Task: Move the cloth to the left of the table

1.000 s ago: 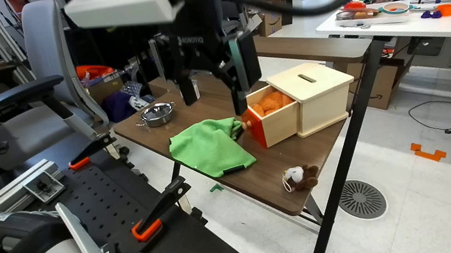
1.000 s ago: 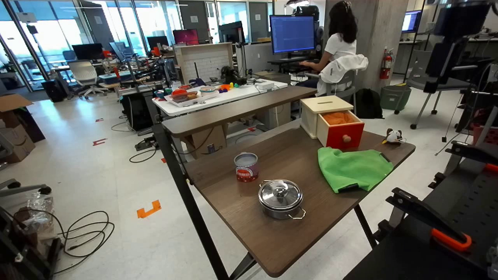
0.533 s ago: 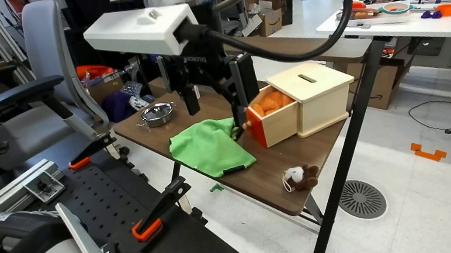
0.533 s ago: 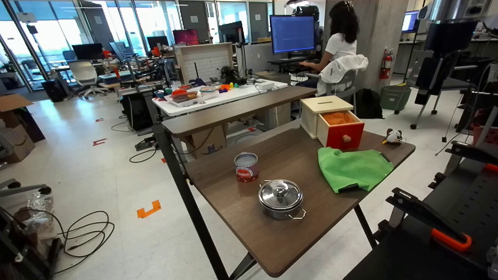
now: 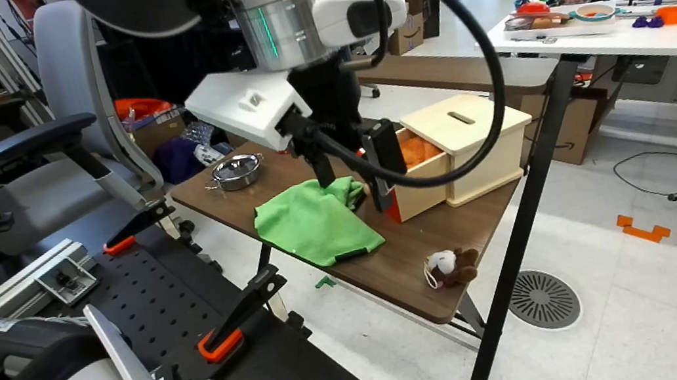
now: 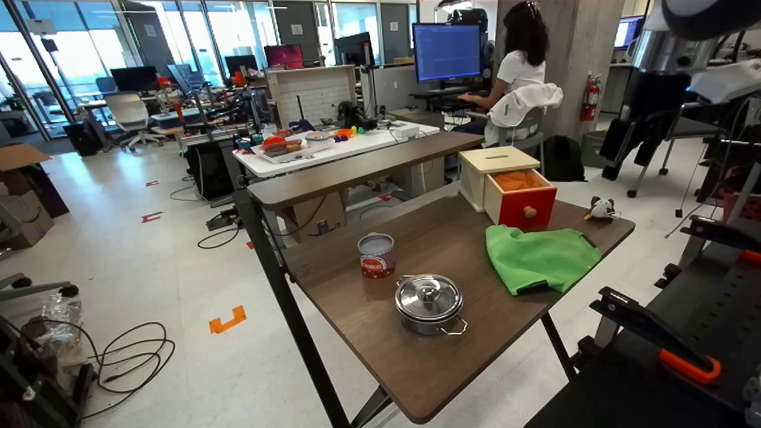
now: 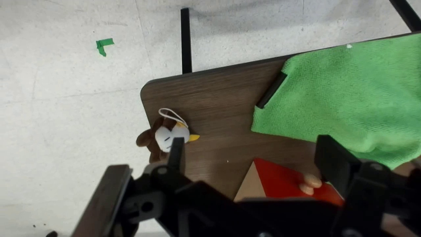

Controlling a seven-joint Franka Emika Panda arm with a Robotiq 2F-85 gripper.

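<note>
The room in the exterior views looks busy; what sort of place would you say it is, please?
Probably a robotics lab in an open-plan office: a robot arm reaches over a brown table, and farther back a person sits at a computer monitor.

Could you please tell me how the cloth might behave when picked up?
The cloth will probably sag, as it lies in soft folds. Its fuzzy texture suggests little slipping. A black strip at its edge may be stiffer, since it looks straight.
</note>
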